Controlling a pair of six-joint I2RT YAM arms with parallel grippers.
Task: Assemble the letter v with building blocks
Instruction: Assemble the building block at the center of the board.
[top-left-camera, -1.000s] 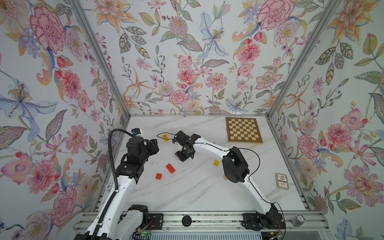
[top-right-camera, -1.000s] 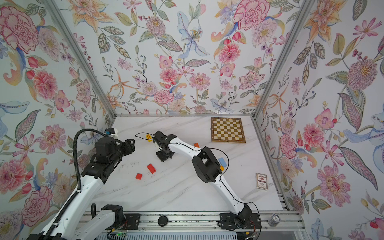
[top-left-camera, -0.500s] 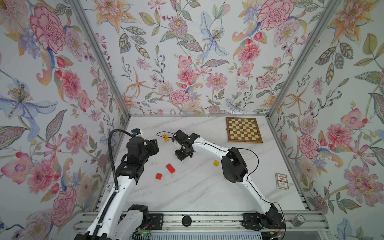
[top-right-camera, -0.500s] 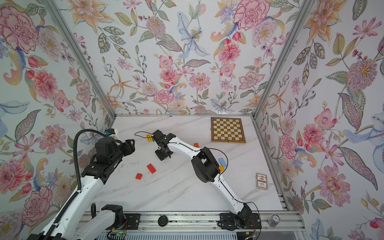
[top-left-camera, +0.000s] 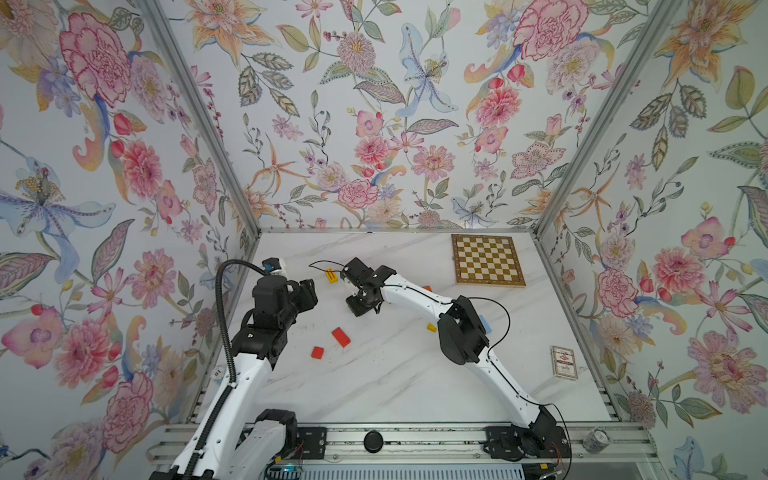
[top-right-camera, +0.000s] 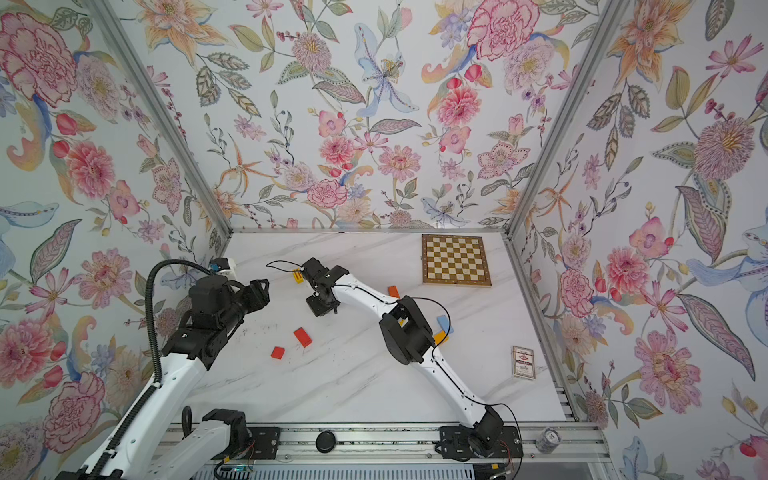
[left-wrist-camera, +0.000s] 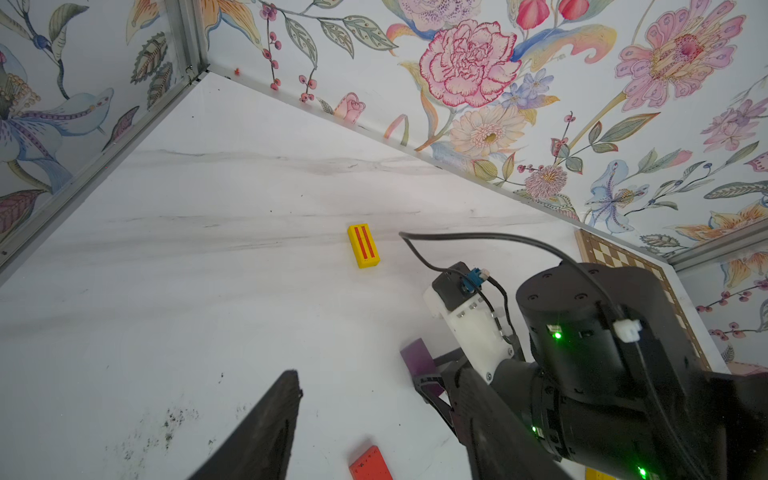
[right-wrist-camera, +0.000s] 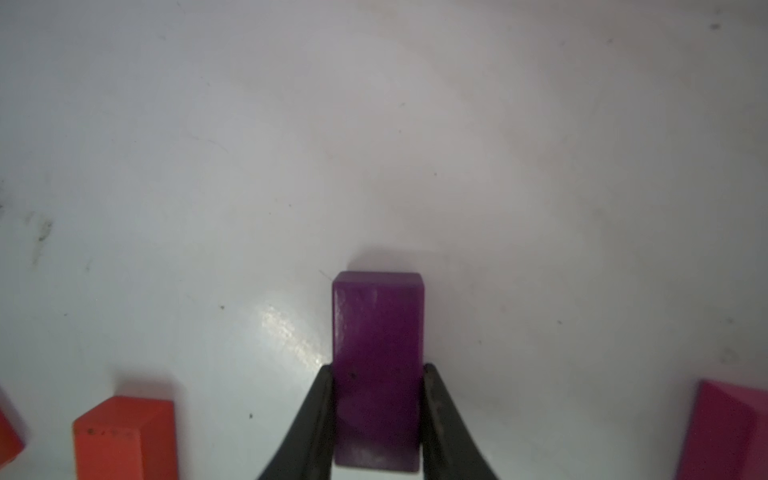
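Observation:
My right gripper (right-wrist-camera: 378, 368) is shut on a purple block (right-wrist-camera: 378, 332) that lies flat on the white table, with a finger against each long side. Both top views show that gripper (top-left-camera: 361, 307) pointing down near the table's middle. A red block (right-wrist-camera: 124, 436) and a magenta block (right-wrist-camera: 727, 432) lie to either side. My left gripper (left-wrist-camera: 376, 374) hangs open and empty at the left (top-left-camera: 309, 291). Other building blocks lie scattered: a long red one (top-left-camera: 340, 337), a small red one (top-left-camera: 317, 352) and a yellow striped one (top-left-camera: 331, 275). No letter v shows.
An orange block (top-left-camera: 427, 288), a yellow block (top-left-camera: 432, 328) and a light blue block (top-left-camera: 484, 325) lie by my right arm. A chessboard (top-left-camera: 487, 261) sits at the back right. A card box (top-left-camera: 564, 362) lies near the right wall.
My right gripper's jaws have closed onto the purple block, and the gripper has shifted a little toward the back left. The left arm has not moved.

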